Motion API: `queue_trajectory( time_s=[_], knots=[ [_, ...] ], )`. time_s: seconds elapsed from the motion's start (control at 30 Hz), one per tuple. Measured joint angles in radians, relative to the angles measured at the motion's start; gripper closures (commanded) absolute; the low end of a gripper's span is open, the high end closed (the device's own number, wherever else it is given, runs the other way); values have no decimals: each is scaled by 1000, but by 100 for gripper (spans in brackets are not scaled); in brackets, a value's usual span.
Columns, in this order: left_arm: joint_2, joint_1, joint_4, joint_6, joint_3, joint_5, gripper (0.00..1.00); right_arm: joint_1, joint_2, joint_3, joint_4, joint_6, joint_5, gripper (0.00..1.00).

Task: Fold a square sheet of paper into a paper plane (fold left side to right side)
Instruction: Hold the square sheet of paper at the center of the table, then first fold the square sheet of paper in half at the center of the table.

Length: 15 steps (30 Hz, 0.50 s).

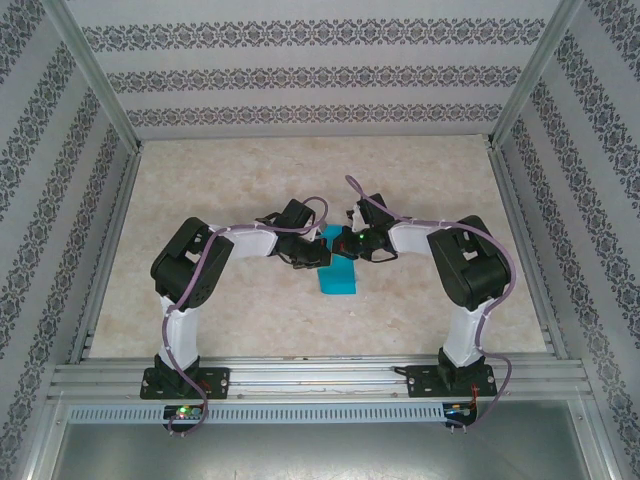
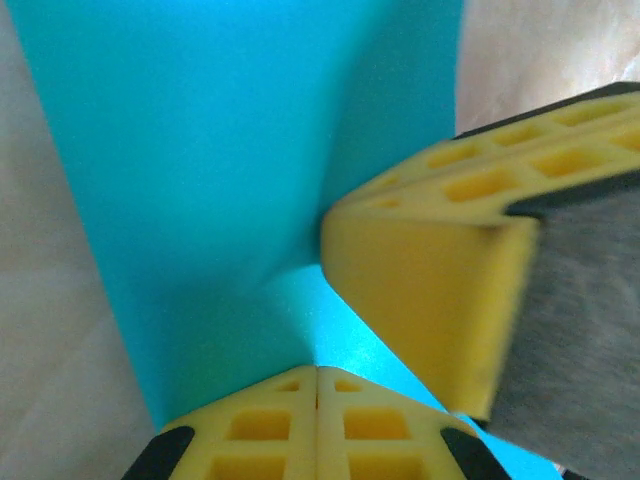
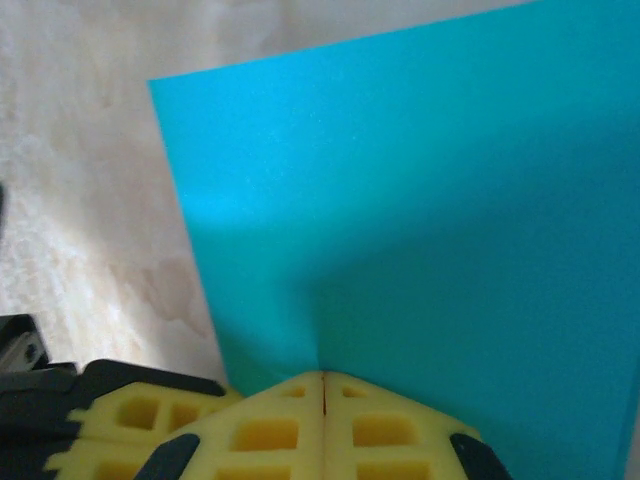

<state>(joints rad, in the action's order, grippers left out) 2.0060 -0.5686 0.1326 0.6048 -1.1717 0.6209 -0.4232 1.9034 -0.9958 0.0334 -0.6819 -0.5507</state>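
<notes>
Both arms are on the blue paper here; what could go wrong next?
The left end effector and right end effector, both shut, sit close together on the paper; they could collide. The paper looks bowed between them, so pressing might set a crooked crease or slide it.

The place is a robot test cell of the kind found in a research lab, not a home or a shop. An aluminium frame (image 1: 100, 85) of slotted bars boxes in the work area, and panels (image 1: 320, 75) printed with repeating ornamental bands hang inside it as walls. The table (image 1: 250, 310) has a pale marble-look top. At its near edge, the left arm (image 1: 185, 265) and right arm (image 1: 470, 265) are bolted to metal rails (image 1: 320, 378). Purple cables (image 1: 215, 262) run along the arms, and a perforated cable duct (image 1: 320, 411) lies below the rails.
</notes>
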Motion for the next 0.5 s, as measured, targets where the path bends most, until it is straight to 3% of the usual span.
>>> queue_trajectory(
  time_s=[0.5],
  knots=[
    [-50, -1, -67, 6, 93, 0, 93, 2, 9, -6, 11, -23, 11, 100]
  ],
)
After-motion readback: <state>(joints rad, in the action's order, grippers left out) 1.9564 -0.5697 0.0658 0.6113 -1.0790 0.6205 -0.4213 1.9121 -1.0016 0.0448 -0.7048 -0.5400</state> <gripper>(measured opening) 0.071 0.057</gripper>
